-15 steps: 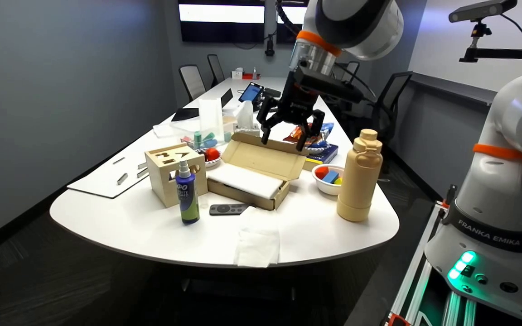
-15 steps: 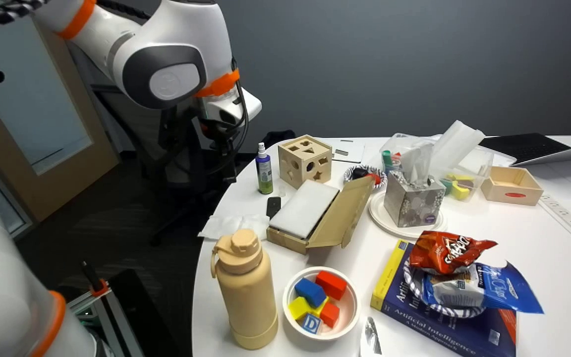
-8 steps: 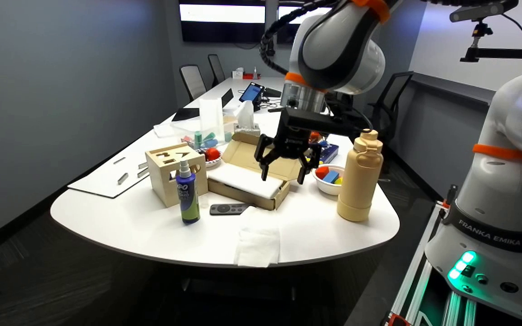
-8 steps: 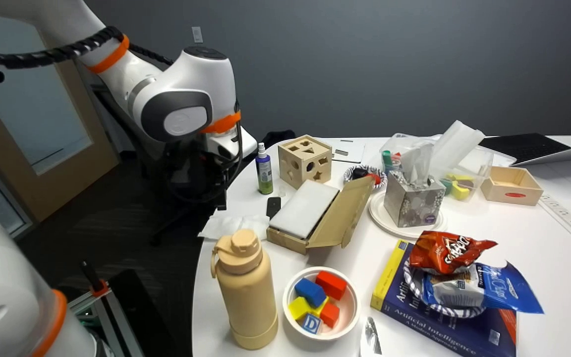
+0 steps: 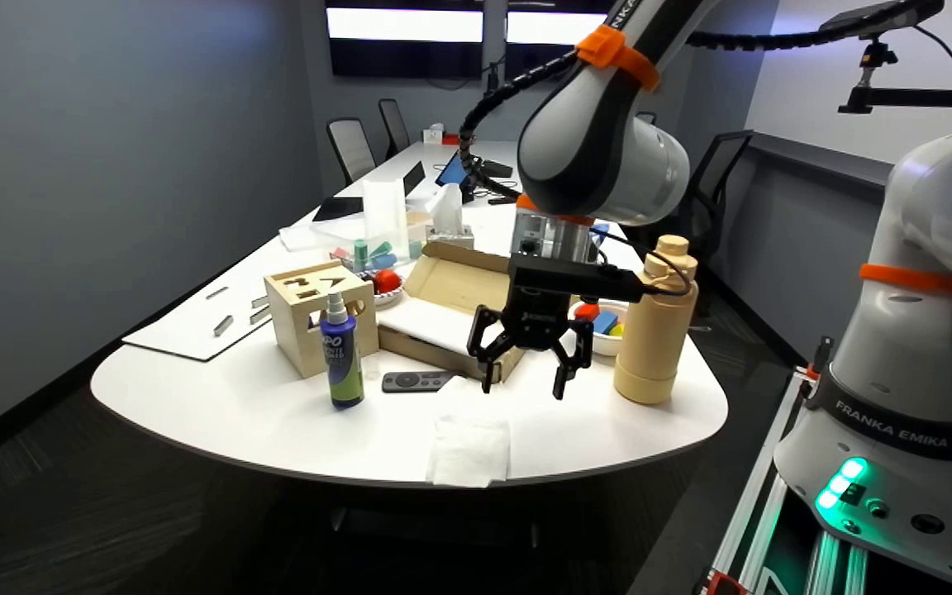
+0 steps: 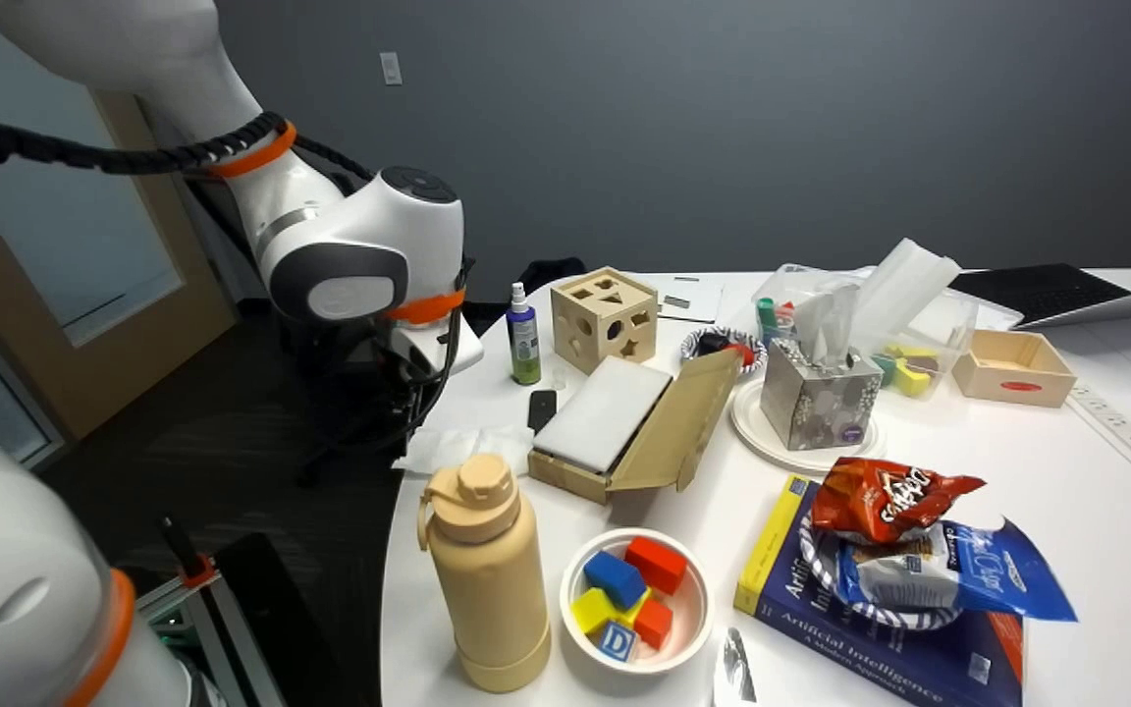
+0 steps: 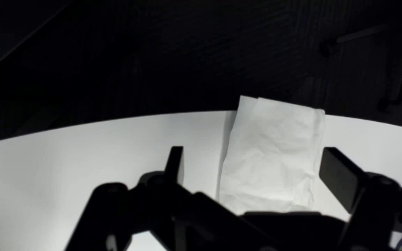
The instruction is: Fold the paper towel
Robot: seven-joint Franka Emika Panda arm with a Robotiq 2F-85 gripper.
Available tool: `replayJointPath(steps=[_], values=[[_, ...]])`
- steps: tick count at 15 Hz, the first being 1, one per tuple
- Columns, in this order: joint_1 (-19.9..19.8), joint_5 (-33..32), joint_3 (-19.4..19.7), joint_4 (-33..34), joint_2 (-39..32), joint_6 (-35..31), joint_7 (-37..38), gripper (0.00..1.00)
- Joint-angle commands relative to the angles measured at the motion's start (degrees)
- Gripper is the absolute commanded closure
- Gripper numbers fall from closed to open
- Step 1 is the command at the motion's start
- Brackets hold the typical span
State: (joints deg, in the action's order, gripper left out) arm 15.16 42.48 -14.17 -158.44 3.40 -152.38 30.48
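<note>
The pincer (image 5: pixel 523 392) hung empty, its jaws spread wide, above the worktop (image 5: pixel 294 430). The paper towel (image 5: pixel 469 453) lay lower, toward the rounded end, its long axis pointing at the rim, one end slightly past it. In the wrist view the pincer hid its inner end.

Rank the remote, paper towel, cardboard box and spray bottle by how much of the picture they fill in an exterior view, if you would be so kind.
In an exterior view, largest to smallest:
cardboard box
paper towel, slightly hidden behind the beige bottle
spray bottle
remote
</note>
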Motion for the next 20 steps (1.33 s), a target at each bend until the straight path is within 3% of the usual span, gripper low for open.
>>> replayJointPath(steps=[1,6,13,20], values=[[1.34,11.39,-0.76,1.44,-3.41,-1.25,-7.65,0.00],[1.03,24.70,-1.81,4.50,-8.54,-3.44,-21.73,0.00],[-0.03,32.95,-1.45,8.13,-16.28,-6.47,-37.06,0.00],[-0.53,36.99,-1.58,10.81,-21.67,-6.34,-43.16,0.00]])
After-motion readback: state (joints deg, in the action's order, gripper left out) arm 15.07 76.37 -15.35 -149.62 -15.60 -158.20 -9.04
